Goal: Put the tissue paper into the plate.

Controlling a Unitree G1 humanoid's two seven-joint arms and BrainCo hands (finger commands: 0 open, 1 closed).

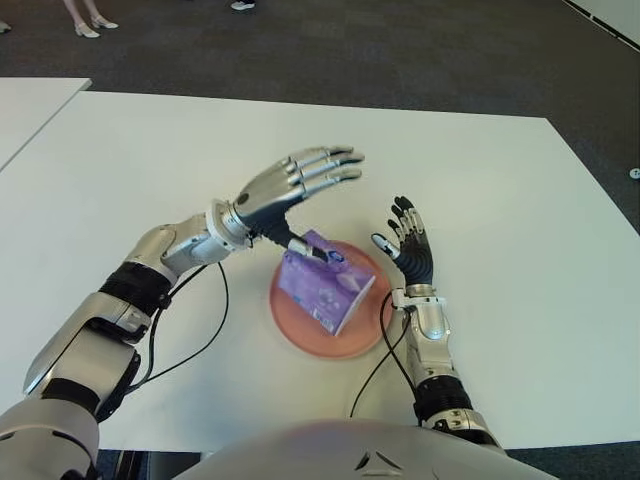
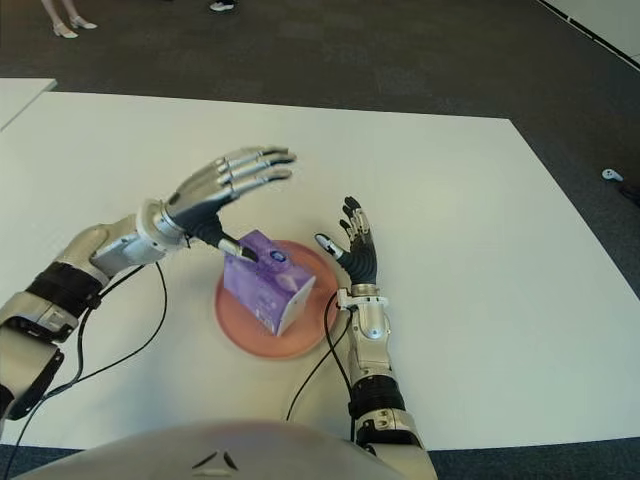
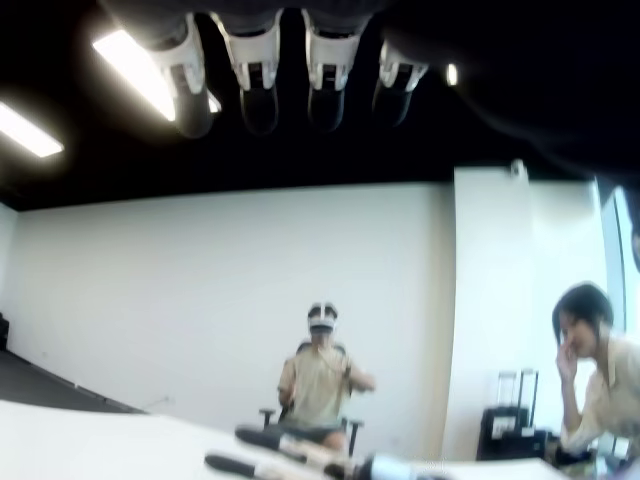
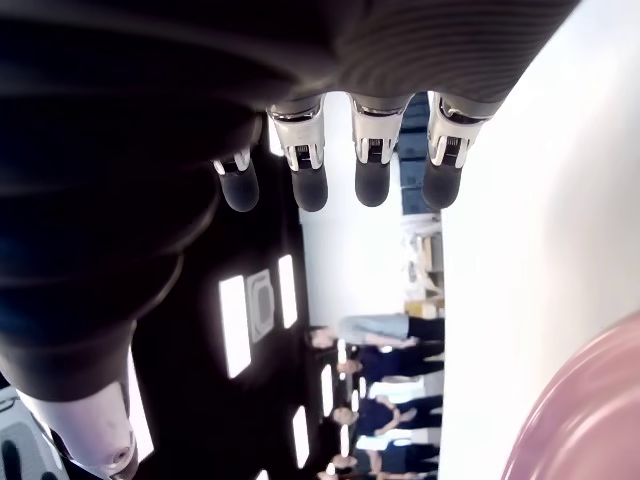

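A purple tissue pack (image 1: 325, 283) lies tilted on the salmon-pink plate (image 1: 300, 335) in the middle of the white table. My left hand (image 1: 300, 185) hovers just behind and above the pack, fingers stretched out flat, thumb pointing down toward the pack's top; it holds nothing. Beside the plate's right rim my right hand (image 1: 408, 243) stands upright, palm toward the pack, fingers spread and empty. The plate's edge (image 4: 590, 410) shows in the right wrist view.
The white table (image 1: 500, 200) stretches wide around the plate. A second white table (image 1: 30, 105) stands at the far left. Dark carpet lies beyond, with a person's feet (image 1: 88, 25) at the back. Black cables (image 1: 200, 345) run from both wrists.
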